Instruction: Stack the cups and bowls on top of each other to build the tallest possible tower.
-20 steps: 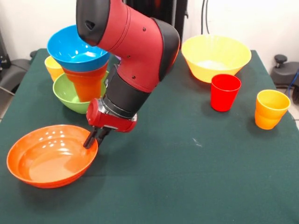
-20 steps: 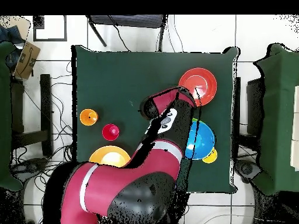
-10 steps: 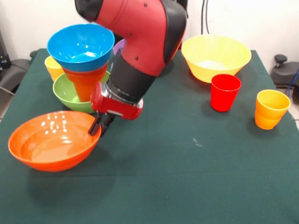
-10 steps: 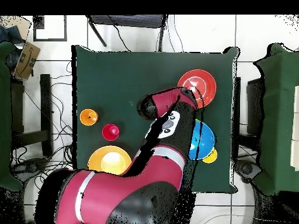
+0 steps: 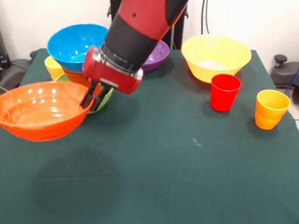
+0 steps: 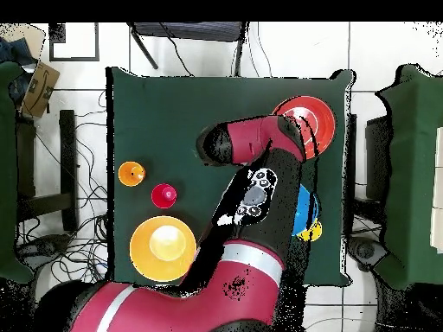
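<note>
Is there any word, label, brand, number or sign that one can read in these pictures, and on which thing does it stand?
None can be read.
The bowls, the cups, the table and the arm show no writing.
A cardboard box off the table in the overhead view bears a dark mark, too small to read.
</note>
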`<state>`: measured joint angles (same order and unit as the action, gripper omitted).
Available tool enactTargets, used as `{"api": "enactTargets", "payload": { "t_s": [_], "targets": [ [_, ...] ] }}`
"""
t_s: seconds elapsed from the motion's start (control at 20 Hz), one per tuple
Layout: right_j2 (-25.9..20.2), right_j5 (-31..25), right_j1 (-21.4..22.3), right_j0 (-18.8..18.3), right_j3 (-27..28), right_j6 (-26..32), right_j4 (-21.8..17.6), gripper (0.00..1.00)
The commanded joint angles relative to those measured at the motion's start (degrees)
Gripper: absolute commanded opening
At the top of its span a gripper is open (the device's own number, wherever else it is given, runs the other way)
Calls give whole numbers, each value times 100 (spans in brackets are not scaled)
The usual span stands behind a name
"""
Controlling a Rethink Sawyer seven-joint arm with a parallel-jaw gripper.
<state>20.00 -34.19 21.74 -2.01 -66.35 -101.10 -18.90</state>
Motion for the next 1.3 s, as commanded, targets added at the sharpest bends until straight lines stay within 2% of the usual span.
{"api": "enactTargets", "payload": {
  "t_s": [0.05,0.35,0.55,0.9,1.3],
  "targets": [
    [-854,-1011,563,61,83,531,228,0],
    [-975,-1906,1117,-1,44,696,508,0],
    [-1240,-2629,1436,-260,-64,896,867,0],
    [-1194,-3391,1704,-312,-176,821,916,0],
    [-1106,-3008,1617,-359,-717,522,689,0]
  ]
}}
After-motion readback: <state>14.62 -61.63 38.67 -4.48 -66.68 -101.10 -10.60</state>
